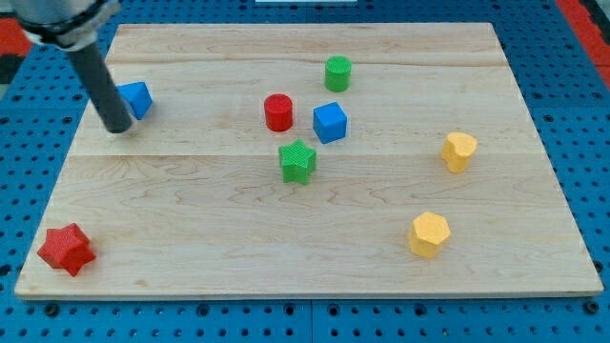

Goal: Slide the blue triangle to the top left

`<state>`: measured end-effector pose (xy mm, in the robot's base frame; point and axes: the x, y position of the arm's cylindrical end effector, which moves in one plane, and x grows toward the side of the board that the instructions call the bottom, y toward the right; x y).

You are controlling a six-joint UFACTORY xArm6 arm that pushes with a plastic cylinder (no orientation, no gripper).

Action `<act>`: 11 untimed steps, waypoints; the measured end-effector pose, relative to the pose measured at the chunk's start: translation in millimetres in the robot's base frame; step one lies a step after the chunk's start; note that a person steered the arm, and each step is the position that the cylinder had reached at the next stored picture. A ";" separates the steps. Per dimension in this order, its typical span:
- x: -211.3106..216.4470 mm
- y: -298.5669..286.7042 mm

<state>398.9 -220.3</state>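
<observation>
Right now my tip (118, 128) is down on the wooden board (286, 257), near its left edge in the upper part of the view. It is a plain rod with nothing to open or close, and it holds nothing. The blue triangle (136, 98) sits just beside the tip, up and toward the view's right of it, so close that I cannot tell whether they touch; the rod's shaft covers the block's left side.

From the blue triangle, bare wood runs up to the board's top edge and across to the left edge, both near. Straight below it, far down by the bottom left corner, lies a red star (66, 249).

The other blocks all stand to the view's right of the blue triangle. A red cylinder (278, 111) is well apart from it at about the same height, and a blue cube (330, 122) is just beyond that. A green cylinder (337, 72) sits higher, and a green star (297, 160) lower. Far over by the right edge are two yellow blocks, one (458, 151) above the other (428, 234).
</observation>
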 end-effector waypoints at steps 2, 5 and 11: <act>-59.1 -58.5; -37.1 -34.0; -107.1 -56.7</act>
